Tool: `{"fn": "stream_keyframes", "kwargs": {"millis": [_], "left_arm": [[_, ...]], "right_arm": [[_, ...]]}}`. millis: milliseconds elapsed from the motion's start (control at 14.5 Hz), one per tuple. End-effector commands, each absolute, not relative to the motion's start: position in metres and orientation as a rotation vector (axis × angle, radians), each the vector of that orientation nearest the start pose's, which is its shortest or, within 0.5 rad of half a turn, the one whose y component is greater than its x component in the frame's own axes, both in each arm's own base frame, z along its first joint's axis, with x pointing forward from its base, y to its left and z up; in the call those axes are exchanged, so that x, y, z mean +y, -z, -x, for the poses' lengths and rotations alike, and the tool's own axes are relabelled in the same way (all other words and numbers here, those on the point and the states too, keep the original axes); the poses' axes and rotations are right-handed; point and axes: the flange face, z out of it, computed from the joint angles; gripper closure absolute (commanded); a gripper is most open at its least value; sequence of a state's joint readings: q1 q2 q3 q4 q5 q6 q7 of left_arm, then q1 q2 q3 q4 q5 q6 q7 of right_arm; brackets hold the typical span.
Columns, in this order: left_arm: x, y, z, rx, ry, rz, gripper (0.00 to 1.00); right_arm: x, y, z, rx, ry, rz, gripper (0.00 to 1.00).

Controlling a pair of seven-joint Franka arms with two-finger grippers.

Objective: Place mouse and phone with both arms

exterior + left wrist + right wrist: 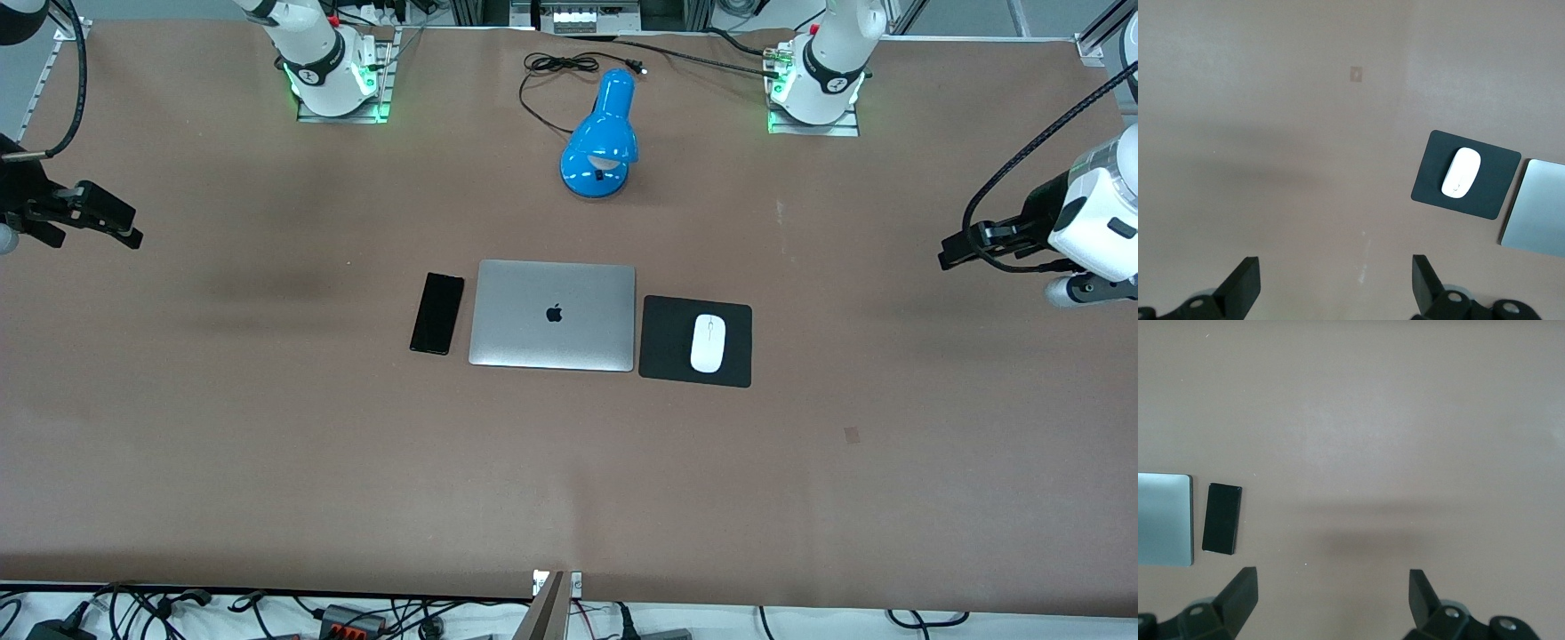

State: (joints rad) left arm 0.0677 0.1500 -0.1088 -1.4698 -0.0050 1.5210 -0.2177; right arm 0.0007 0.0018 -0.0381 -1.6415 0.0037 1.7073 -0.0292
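Left end effector (951,252) hangs in the air over bare surface (267,462) at the left arm's end, well apart from the laptop (552,315); fingers spread wide, nothing between them. Its own wrist view shows only the two finger tips (1241,287), the rest cut off at the frame edge. Left arm (1098,213) partly out of the front view.

Right end effector (124,229) over bare surface at the right arm's end, also well apart from the laptop; released, fingers wide, empty. Right wrist view again shows only the finger tips (1238,593). Most of the right arm (302,44) above the base is out of frame.

Largest to smallest, all placed from the laptop:
- Surface: brown covering, runs past the frame edges.
- Laptop: silver, lid closed, logo up, mid-surface. Cut off at the edge in both wrist views.
- Desk lamp (602,138): blue, farther from the front camera than the laptop, between the two arm bases. Shade tipped down so the bulb is mostly hidden; black cord (556,67) loops away from it.
- Mouse pad (667,342): black, just beside the laptop toward the left arm's end; whether the edges touch is hard to tell.
- Phone (437,313): black, flat, screen dark, just beside the laptop toward the right arm's end, a narrow gap between, long side roughly parallel to the laptop's edge.
- Mouse (708,343): white, on the mouse pad, roughly centred, thin scroll line barely visible.
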Motion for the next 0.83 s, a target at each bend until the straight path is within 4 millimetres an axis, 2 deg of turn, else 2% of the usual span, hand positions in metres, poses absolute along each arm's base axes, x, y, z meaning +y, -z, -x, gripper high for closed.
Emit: {"fn": "stream_keyframes", "kwargs": {"millis": [0,761], "left_arm": [[-0.0203,-0.5855,-0.5855,-0.275,-0.15,3.13,0.0],[-0.0203,-0.5861,-0.5854,-0.272,-0.15,3.13,0.0]], "right_arm": [[-0.0221,-0.6082,-0.5534,-0.007,0.092,3.139,0.0],[-0.0223,-0.6108,-0.5514,-0.012,0.089,3.142,0.0]]}}
